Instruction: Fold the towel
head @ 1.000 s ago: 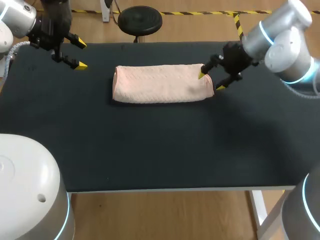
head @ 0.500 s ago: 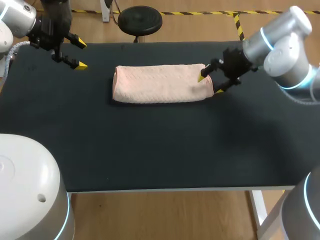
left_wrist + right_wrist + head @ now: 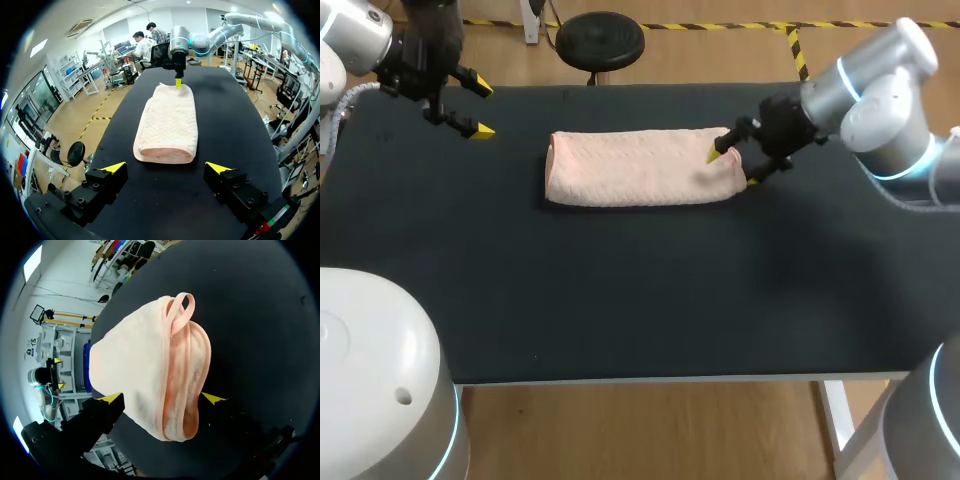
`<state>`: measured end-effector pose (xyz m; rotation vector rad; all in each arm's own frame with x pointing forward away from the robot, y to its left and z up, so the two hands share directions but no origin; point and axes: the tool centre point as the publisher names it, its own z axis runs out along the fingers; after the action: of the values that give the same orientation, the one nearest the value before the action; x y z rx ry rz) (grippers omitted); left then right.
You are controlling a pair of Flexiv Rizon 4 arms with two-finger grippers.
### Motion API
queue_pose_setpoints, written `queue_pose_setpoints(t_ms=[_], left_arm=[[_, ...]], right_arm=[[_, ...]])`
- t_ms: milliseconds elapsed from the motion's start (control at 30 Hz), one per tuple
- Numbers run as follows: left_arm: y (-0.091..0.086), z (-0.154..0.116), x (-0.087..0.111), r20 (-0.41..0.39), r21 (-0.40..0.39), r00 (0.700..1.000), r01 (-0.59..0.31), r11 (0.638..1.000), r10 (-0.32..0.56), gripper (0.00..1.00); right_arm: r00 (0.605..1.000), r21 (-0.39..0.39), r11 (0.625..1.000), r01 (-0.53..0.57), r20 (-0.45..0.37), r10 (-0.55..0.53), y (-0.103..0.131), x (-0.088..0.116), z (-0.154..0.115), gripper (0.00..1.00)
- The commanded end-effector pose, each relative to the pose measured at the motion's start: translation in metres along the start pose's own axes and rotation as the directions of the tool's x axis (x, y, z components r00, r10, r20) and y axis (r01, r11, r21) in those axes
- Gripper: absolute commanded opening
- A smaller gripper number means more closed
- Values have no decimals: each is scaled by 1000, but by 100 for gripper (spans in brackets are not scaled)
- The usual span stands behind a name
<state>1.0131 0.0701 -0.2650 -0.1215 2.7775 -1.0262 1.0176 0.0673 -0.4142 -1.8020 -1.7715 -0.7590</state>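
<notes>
The right gripper is edging in over the end of the towel, its fingers apart and straddling the folded layers, seemingly not yet pinching. The left gripper is hanging well apart from the towel, fingers spread.

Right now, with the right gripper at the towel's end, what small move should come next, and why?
Probably shut the right gripper on the end of the towel: in its wrist view the layered edge lies between the open fingers, not yet pinched. The left gripper is open, away from the towel.
</notes>
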Motion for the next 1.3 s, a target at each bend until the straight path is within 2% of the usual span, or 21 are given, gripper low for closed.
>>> queue_pose_setpoints(t_ms=[33, 500, 867, 1100, 1133, 1167, 1200, 1300], left_arm=[[1, 1, 1, 3, 3, 1000, -3, 1000, 3, 100], [1, 1, 1, 3, 3, 1000, -3, 1000, 3, 100], [1, 1, 1, 3, 3, 1000, -3, 1000, 3, 100], [1, 1, 1, 3, 3, 1000, -3, 1000, 3, 100], [1, 1, 1, 3, 3, 1000, -3, 1000, 3, 100], [1, 1, 1, 3, 3, 1000, -3, 1000, 3, 100], [1, 1, 1, 3, 3, 1000, -3, 1000, 3, 100], [1, 1, 1, 3, 3, 1000, -3, 1000, 3, 100]], right_arm=[[1000, 21, 1000, -1, -16, 1, 3, -3, 7, 100], [998, 63, 997, 38, -55, -34, 4, 12, 25, 100], [994, 44, 997, 69, -84, -65, 10, 24, 28, 100], [992, 53, 996, 67, -107, -61, 6, 29, 30, 100], [992, 54, 996, 69, -108, -63, 6, 30, 30, 95], [992, 56, 996, 71, -112, -64, 5, 31, 31, 82], [992, 56, 996, 71, -113, -64, 5, 32, 31, 59], [993, 57, 995, 84, -92, -79, 4, 34, 31, 0]])
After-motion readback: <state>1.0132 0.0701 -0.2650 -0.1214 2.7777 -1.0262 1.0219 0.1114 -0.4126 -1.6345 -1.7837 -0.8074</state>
